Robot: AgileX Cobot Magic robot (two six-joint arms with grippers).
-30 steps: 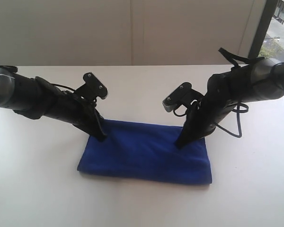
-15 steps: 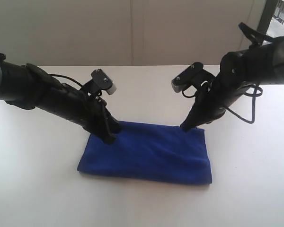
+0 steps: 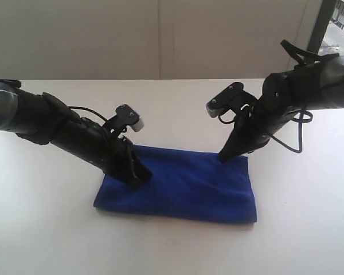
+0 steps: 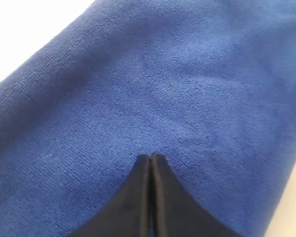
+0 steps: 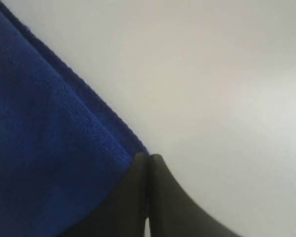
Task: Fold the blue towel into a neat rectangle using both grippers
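Observation:
The blue towel (image 3: 178, 184) lies folded as a flat rectangle on the white table. My left gripper (image 3: 136, 184) is shut, its tips resting on the towel's left part, a little in from the left edge. The left wrist view shows those closed tips (image 4: 152, 157) against the blue towel (image 4: 138, 89), with nothing between them. My right gripper (image 3: 222, 158) is shut at the towel's far right edge. In the right wrist view its closed tips (image 5: 148, 156) stand right at the blue towel's (image 5: 44, 148) hem, with bare table beyond.
The white table (image 3: 172, 246) stretches around the towel on all sides. A pale wall runs behind it, and a window with a dark frame (image 3: 316, 28) sits at the far right.
My left gripper has slid from the towel's far left corner toward the near side and the middle, over the cloth. My right gripper has lifted back from the towel's surface to its far edge.

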